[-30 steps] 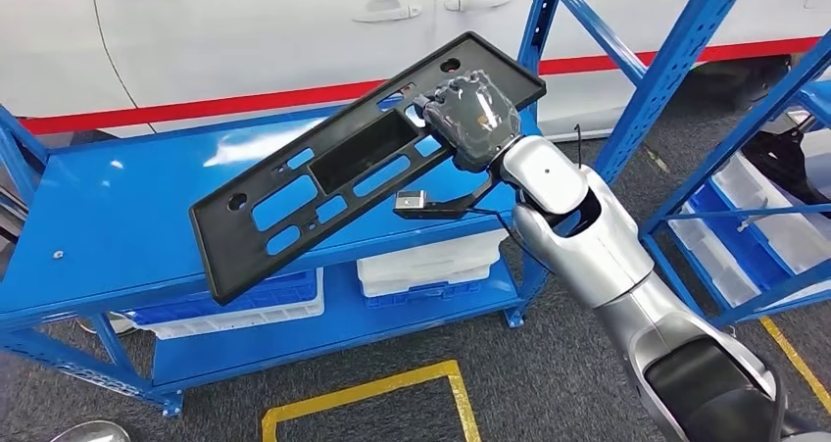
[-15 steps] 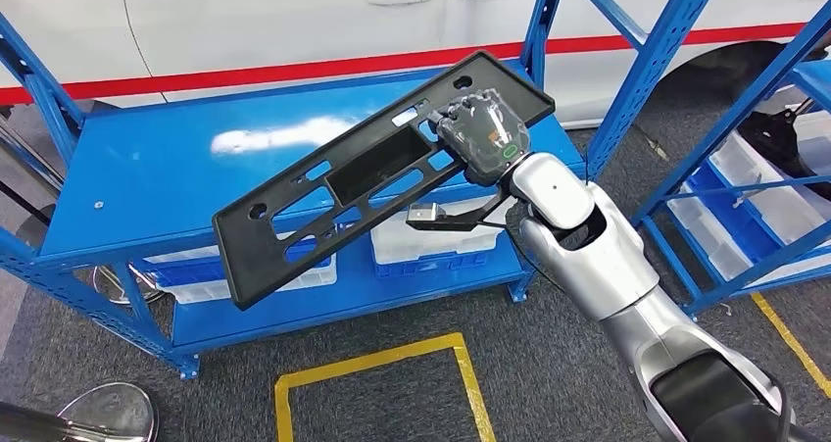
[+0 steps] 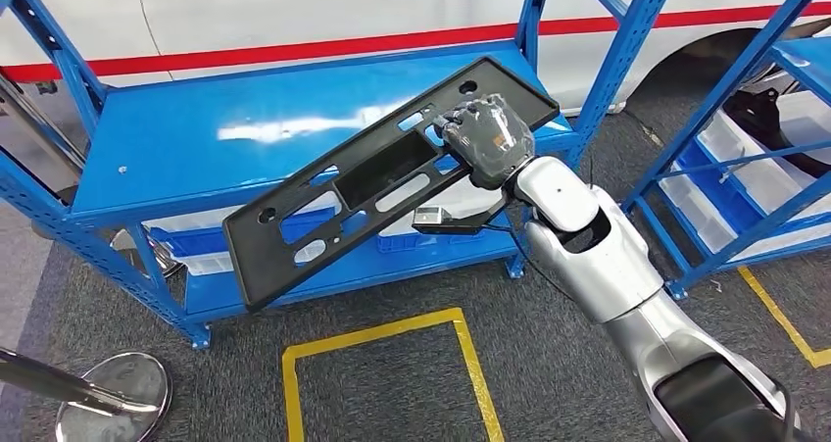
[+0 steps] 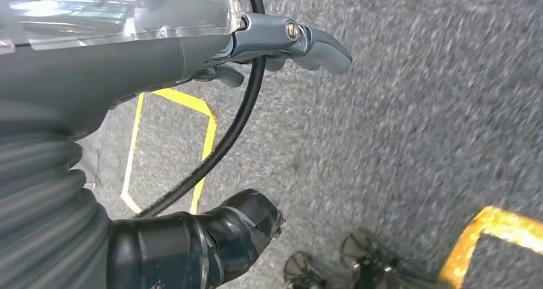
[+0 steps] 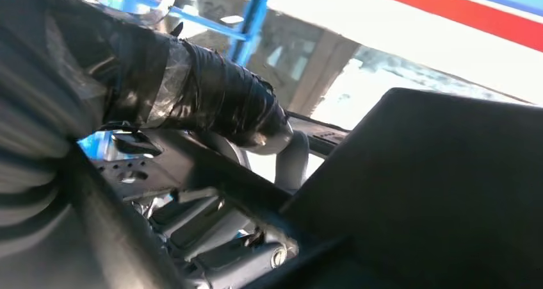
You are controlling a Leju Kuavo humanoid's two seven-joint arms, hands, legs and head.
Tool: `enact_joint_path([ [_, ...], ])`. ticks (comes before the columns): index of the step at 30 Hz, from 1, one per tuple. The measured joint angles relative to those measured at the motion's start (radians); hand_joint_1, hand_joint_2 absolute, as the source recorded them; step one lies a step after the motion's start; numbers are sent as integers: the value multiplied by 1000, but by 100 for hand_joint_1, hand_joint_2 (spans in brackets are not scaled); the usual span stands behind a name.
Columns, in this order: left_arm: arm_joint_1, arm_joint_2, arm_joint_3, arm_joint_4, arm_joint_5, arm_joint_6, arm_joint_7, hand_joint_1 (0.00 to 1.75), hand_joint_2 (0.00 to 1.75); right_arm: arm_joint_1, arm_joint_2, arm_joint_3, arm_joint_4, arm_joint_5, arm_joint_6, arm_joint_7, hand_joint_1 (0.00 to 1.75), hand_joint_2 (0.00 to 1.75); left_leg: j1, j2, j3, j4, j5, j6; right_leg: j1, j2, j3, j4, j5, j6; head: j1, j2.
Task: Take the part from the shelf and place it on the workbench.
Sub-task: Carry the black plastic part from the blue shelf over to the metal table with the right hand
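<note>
The part [image 3: 372, 182] is a long black plastic panel with several cut-outs. My right hand [image 3: 485, 133] grips it near its far end and holds it tilted in the air, over the front edge of the blue workbench [image 3: 196, 138]. Its near end hangs lower, out past the bench front. In the right wrist view the taped thumb [image 5: 218, 103] presses on the dark panel [image 5: 435, 186]. My left hand [image 4: 192, 58] hangs beside me over the grey carpet, fingers spread and holding nothing.
A white car [image 3: 294, 11] with a red stripe stands behind the bench. White and blue bins [image 3: 196, 251] sit on the bench's lower shelf. A blue rack [image 3: 745, 197] with bins stands at the right. A yellow floor marking [image 3: 392, 329] and a stanchion base [image 3: 113, 398] lie near.
The camera has moved, so the whole scene has shifted and the bench shows more fully, a little farther off. My right hand keeps hold of the panel at the same tilt.
</note>
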Motion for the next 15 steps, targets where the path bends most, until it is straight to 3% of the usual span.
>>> enact_joint_path([
  [1,0,1,0,0,0,1,1,0,175,0,0,0,0,0,0,-1,175,175,-1,-1,-8,12,-23,-5,-4,-3,-9,-9,16,-5,-1,0],
  [2,1,2,0,0,1,2,3,0,175,1,0,0,0,-1,0,-2,175,175,-1,-2,-20,43,-67,-10,-9,-5,-23,-16,34,-9,-1,0],
  [4,2,2,0,0,0,4,10,0,175,5,0,0,1,-2,0,-4,175,175,7,-1,-43,157,-179,-21,-12,-7,-57,-18,65,-14,-1,0],
  [5,3,3,0,0,0,5,14,0,175,8,0,0,3,-3,0,-4,175,175,11,-1,-49,220,-208,-26,-14,-8,-76,-16,79,-13,-1,0],
  [6,4,4,0,0,0,6,17,0,175,12,0,0,5,-5,1,-4,175,175,16,-1,-48,268,-207,-32,-16,-8,-98,-11,92,-9,-1,0],
  [7,5,6,0,0,-1,7,21,0,175,16,-1,0,7,-6,0,-5,175,175,20,-1,-36,291,-185,-38,-19,-9,-120,-4,104,-5,-1,0],
  [8,5,7,0,0,-2,9,24,0,175,21,-1,0,9,-8,0,-5,175,175,24,-1,-8,282,-153,-44,-23,-9,-143,5,114,1,-1,0],
  [9,5,8,0,0,-3,10,28,0,175,25,-2,0,10,-10,-1,-5,175,175,28,0,36,239,-133,-48,-26,-9,-164,18,122,8,-2,0],
  [10,4,9,0,0,-5,11,32,0,175,29,-4,-1,11,-11,-2,-6,175,175,30,-1,91,172,-138,-52,-28,-9,-183,32,128,15,-2,0],
  [12,4,9,-1,0,-10,12,40,0,175,38,-11,-5,10,-12,-7,-5,175,175,28,-4,172,51,-185,-44,-27,-10,-207,53,140,29,-1,0],
  [13,4,9,-1,0,-12,12,44,0,175,44,-16,-7,10,-12,-10,-5,175,175,25,-5,185,21,-202,-35,-27,-10,-212,55,148,36,-1,0],
  [15,8,8,-1,0,-13,12,49,0,175,58,-23,-9,10,-12,-16,-5,175,175,24,-3,173,12,-191,-14,-29,-10,-219,52,160,49,0,0],
])
